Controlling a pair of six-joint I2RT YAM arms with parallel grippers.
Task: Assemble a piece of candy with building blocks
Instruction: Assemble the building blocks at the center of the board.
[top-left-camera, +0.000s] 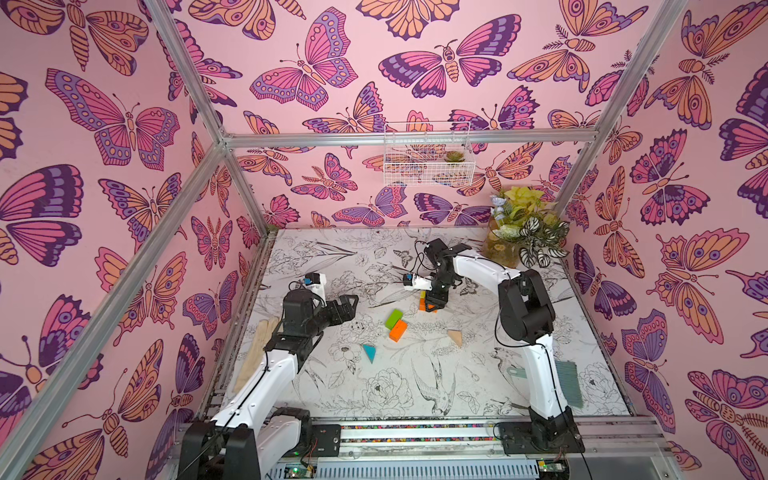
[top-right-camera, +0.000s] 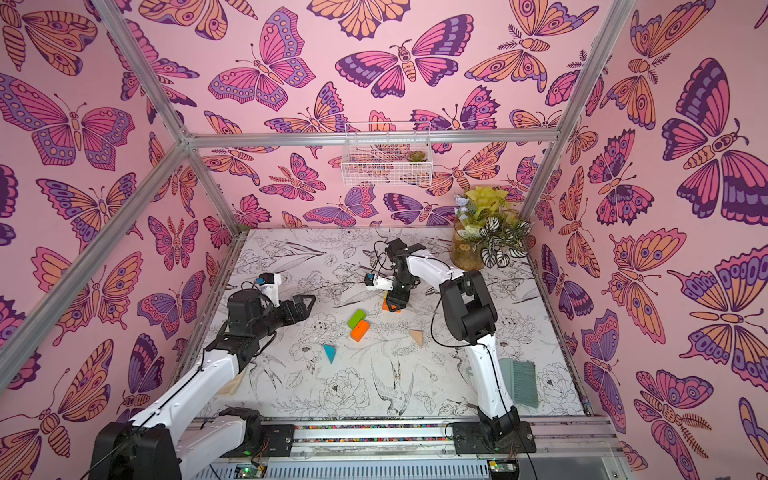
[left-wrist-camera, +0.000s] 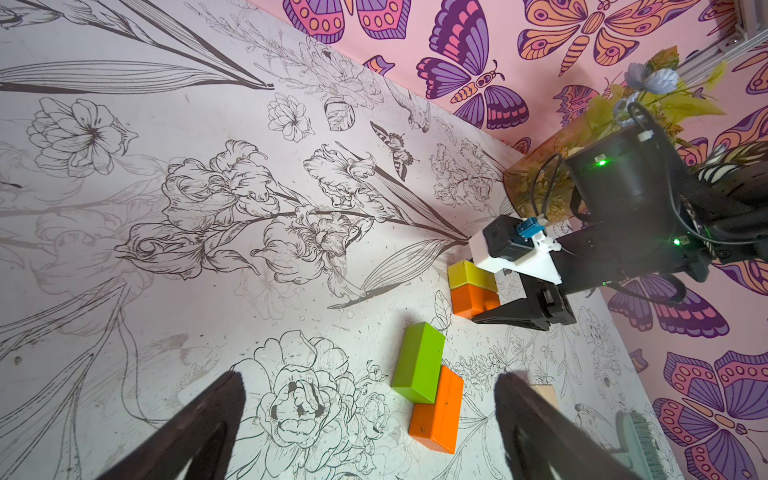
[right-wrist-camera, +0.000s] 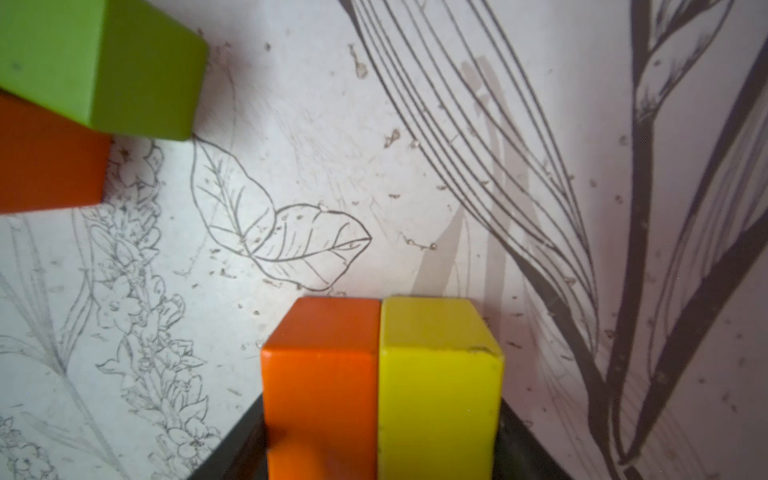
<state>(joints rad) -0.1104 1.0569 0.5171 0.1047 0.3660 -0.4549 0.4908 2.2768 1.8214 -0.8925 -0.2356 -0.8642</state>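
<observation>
Lab robot cell: aluminium frame boxes the tabletop, printed butterfly backdrop behind it, mounting rail along its front edge.

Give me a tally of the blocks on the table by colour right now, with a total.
Orange: 2, the orange brick by the green and the orange brick by the yellow
Yellow brick: 1
Green brick: 1
Teal triangle: 1
Tan triangle: 1
Total: 6

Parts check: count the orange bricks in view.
2. One orange brick lies against the green brick mid-table; the other orange brick, beside the yellow brick, sits at the right hand. None seems hidden.
</observation>
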